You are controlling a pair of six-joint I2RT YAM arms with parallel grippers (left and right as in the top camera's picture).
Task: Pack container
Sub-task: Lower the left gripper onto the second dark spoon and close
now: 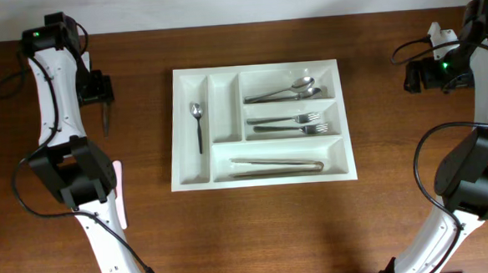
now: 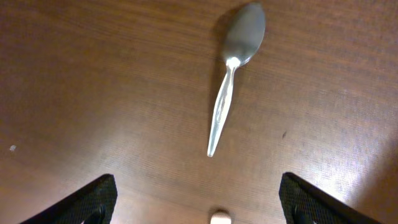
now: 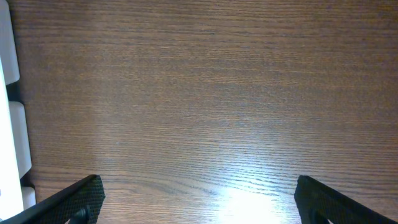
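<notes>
Left wrist: left gripper [image 2: 198,196], jaws apart, hovers over loose spoon [image 2: 233,74] on table [image 2: 93,93], pick-up stage; container [image 1: 223,104] sits centre, part-filled; right gripper [image 3: 199,199] agape. Next, prob.: drop, pinch handle.

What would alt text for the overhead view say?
A large white rectangular plastic cutlery tray lies on a dark wooden table, holding a small metal teaspoon, two larger metal spoons, two metal forks and metal tongs in separate compartments. The white-and-black left arm and right arm flank it.
</notes>
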